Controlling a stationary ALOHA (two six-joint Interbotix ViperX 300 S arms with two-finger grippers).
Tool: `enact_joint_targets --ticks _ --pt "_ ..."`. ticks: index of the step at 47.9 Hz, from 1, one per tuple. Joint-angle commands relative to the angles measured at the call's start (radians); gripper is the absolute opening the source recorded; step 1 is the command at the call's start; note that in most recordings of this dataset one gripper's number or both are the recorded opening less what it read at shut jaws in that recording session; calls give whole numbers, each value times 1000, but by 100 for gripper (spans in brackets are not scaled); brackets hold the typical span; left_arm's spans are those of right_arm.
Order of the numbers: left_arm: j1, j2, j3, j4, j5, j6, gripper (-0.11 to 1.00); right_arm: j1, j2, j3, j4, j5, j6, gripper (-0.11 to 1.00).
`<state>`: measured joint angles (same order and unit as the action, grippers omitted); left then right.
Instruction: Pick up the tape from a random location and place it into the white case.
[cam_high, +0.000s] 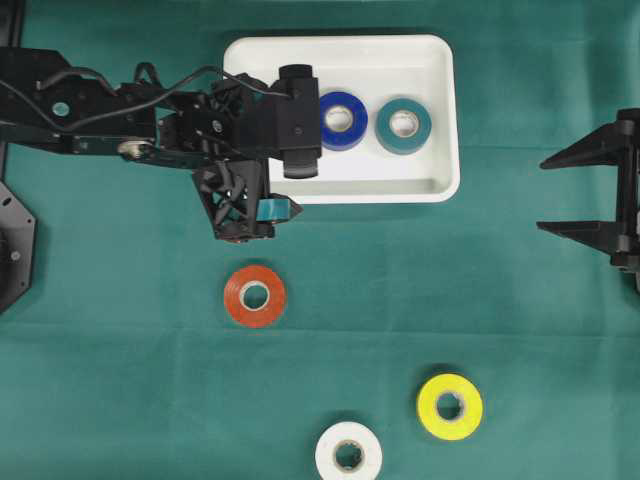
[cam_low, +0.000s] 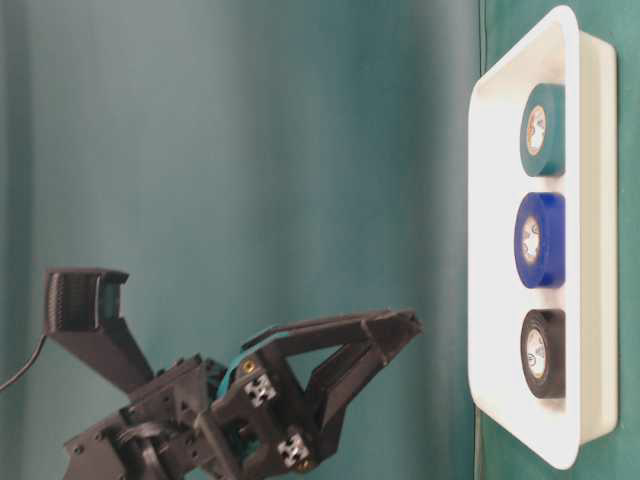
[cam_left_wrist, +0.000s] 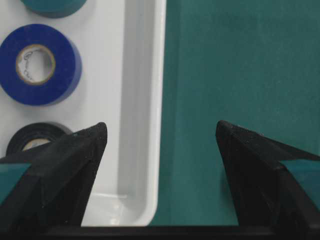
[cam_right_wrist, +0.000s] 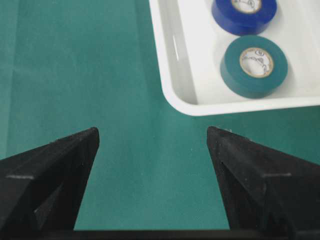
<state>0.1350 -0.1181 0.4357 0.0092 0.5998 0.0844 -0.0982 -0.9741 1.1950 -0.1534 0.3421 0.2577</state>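
On the green bench (cam_high: 120, 400), nearest the bottom edge of the overhead view, lie a white tape roll (cam_high: 348, 452) and a yellow roll (cam_high: 449, 406), with an orange roll (cam_high: 254, 296) farther up. Above that, the left end effector (cam_left_wrist: 160, 137) hangs spread wide and empty over the white case's (cam_high: 440, 120) edge. Inside lie 3 rolls: black (cam_low: 543, 352), blue (cam_high: 341, 120) and teal (cam_high: 403, 125). The right end effector (cam_right_wrist: 152, 137) gapes wide, empty, beside the case.

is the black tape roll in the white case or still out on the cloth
In. The black tape roll lies flat inside the white case, beside the blue roll. In the overhead view the left arm hides it.
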Motion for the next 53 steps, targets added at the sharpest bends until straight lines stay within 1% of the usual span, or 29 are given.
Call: enact_joint_targets --ticks 1,9,22,37,46,53 --pt "-2 -66 8 0 -8 0 85 -2 6 -31 0 -3 0 84" --pt "-2 -164 60 -2 -18 0 85 -2 6 -38 0 0 0 84" --pt "-2 -353 179 0 -107 0 85 -2 8 -43 -2 0 0 84" --pt "-2 -531 295 0 -192 3 85 -2 6 -57 -2 -5 -2 84" --pt "-5 -597 345 0 -238 3 85 -2 5 -67 -2 -11 -2 84" --pt "-6 -623 383 0 -290 3 85 -2 5 -74 -2 -25 -3 84"
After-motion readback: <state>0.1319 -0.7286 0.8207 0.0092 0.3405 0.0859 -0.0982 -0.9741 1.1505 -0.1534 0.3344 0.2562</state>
